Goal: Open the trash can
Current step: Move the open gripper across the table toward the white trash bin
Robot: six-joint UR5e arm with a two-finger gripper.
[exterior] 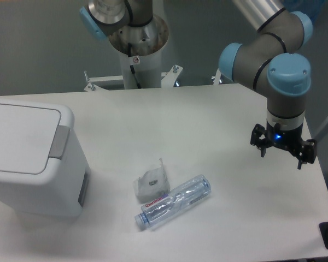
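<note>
A white table (208, 120) is seen, and three things are carried by it. The white trash can (27, 158) is placed at the left edge. Near the middle, a small white packet (151, 182) is laid, touched by a clear plastic bottle (174, 201) lying on its side.

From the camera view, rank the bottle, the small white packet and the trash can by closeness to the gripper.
Gripper is at the table's right.
1. Clear plastic bottle, lying centre-front.
2. Small white packet, just left of the bottle, touching it.
3. Trash can, far left, lid shut.
</note>
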